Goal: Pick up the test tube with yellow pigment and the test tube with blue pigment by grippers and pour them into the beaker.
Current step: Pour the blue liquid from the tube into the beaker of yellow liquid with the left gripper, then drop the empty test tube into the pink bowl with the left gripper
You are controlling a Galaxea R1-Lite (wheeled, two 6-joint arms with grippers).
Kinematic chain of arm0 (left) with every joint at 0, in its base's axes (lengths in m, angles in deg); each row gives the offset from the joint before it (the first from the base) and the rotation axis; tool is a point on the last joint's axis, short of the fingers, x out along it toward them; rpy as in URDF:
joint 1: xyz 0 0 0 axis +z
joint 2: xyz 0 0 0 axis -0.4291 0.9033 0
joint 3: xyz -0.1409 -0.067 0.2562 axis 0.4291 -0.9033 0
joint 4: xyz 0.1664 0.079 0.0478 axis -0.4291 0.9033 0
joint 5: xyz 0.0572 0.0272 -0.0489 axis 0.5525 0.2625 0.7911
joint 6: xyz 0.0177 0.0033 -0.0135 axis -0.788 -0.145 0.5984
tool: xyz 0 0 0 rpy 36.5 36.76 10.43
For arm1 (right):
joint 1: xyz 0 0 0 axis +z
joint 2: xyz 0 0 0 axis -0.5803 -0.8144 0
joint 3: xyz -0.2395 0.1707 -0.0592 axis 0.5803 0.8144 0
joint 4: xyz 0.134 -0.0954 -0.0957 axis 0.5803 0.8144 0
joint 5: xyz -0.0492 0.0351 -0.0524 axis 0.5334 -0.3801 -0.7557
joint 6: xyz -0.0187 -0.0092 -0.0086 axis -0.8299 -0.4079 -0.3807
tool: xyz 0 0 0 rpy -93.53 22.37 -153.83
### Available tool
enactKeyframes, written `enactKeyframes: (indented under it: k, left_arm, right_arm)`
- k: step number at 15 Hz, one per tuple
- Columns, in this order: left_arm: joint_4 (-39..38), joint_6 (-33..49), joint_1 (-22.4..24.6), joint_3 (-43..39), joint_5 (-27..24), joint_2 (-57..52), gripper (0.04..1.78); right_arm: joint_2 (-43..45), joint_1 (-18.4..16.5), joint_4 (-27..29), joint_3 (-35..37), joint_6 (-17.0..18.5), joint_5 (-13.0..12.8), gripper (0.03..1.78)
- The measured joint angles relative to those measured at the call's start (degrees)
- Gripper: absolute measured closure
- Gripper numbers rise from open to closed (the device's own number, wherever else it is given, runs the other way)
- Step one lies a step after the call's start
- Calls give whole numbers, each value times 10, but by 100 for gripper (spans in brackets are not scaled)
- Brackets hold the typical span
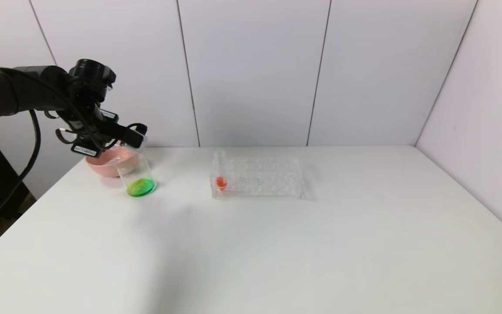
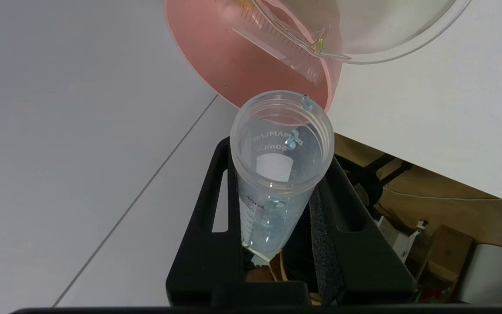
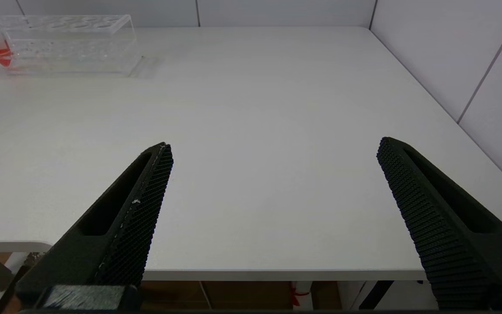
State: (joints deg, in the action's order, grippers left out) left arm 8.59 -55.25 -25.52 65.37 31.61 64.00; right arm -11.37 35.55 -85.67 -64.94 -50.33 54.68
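Overhead, left gripper (image 2: 277, 226) clamping tilted blue-flecked tube (image 2: 279, 174) above pink bowl (image 2: 216, 56)

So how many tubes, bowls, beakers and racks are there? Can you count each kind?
Test tubes: 3 (emptied blue tube in left gripper, one in the bowl, red-orange one in the rack)
Pink bowl: 1
Beaker: 1
Rack: 1
Total: 6

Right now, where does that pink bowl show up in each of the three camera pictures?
Head view: the pink bowl is at the table's far left, behind the beaker, under the left hand.
Left wrist view: it lies beyond the mouth of the held tube; another tube lies in it.
Right wrist view: not in it.
Shared landmark: the beaker, in the head and left wrist views.
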Motion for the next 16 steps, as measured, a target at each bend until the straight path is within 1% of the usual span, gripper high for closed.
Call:
enactKeyframes:
  k: [5, 7, 8, 10, 12, 13, 15, 16]
  left_arm:
    - [0, 8, 1, -2, -9, -7, 136]
    - [-2, 39, 10, -4, -44, -20, 136]
    - [-2, 72, 15, -4, -70, -25, 136]
    - [-2, 172, 27, -5, -132, -36, 136]
    - [-10, 311, 47, -9, -204, -49, 136]
    - [-20, 389, 66, -12, -238, -57, 136]
    - [-60, 538, 103, -26, -292, -70, 136]
    - [-99, 617, 119, -44, -317, -76, 136]
  right_arm:
    - [0, 0, 0, 0, 0, 0, 10]
    - [0, 0, 0, 0, 0, 0, 10]
    - [0, 0, 0, 0, 0, -1, 10]
    - [0, 0, 0, 0, 0, -1, 10]
    - [0, 0, 0, 0, 0, -1, 10]
    - [0, 0, 0, 0, 0, -1, 10]
    - [0, 0, 0, 0, 0, -1, 10]
    - [0, 0, 0, 0, 0, -1, 10]
